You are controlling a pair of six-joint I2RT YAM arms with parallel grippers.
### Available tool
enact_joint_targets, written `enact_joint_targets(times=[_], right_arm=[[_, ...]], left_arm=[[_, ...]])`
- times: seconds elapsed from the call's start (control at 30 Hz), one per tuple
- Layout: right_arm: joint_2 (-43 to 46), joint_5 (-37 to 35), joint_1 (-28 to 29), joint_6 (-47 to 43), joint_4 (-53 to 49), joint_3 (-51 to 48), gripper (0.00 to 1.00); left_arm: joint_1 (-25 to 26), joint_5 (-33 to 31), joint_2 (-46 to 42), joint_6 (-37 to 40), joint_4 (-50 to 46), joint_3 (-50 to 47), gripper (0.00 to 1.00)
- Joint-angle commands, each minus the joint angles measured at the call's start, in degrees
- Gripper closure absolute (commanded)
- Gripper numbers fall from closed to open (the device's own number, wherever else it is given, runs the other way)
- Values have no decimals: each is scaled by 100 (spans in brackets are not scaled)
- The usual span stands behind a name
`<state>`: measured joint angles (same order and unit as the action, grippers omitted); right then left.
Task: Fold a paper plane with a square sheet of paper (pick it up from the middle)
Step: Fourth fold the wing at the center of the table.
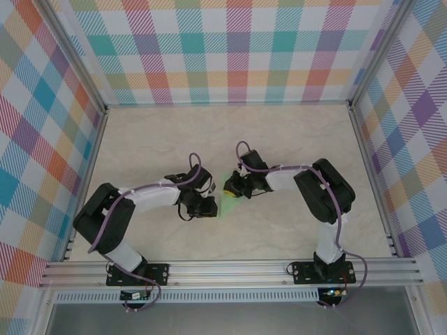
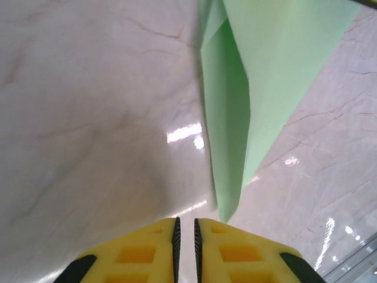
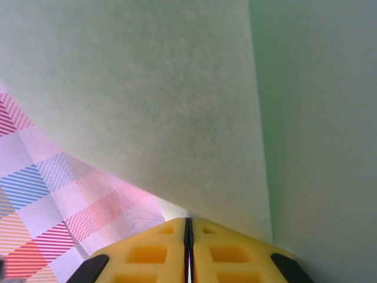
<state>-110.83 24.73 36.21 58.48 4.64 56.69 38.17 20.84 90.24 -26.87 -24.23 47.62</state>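
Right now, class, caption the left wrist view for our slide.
Folded green paper tapering toward the left gripper above a marble table.

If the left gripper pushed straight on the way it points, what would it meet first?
Most likely the lower tip of the folded green paper, which sits just ahead of the left gripper and slightly to the right. Depth is unclear; if the gripper slips past the tip, the marble table comes next.
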Motion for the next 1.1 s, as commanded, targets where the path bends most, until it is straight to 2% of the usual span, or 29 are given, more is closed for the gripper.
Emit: enact_joint_targets(times=[0.0, 0.13, 0.27, 0.33, 0.63, 0.93, 1.07], right_arm=[[-405, -285, 18, 53, -469, -88, 89], [-396, -302, 23, 23, -499, -88, 89], [-405, -302, 22, 23, -505, -96, 89], [-403, -310, 18, 23, -505, -96, 89], [-405, -302, 18, 8, -524, -105, 89], [-446, -302, 18, 19, -511, -123, 89], [-475, -302, 19, 14, -518, -123, 89]], left_arm=[[34, -338, -576, -323, -116, -58, 82], [32, 123, -662, -602, 463, 0, 81], [50, 905, -230, -824, 1275, 189, 81], [61, 1004, -78, -939, 1542, 181, 81], [58, 1077, 503, -1258, 2402, 38, 82], [50, 627, 807, -1119, 2290, -344, 84], [32, 641, 842, -1085, 2298, -674, 84]])
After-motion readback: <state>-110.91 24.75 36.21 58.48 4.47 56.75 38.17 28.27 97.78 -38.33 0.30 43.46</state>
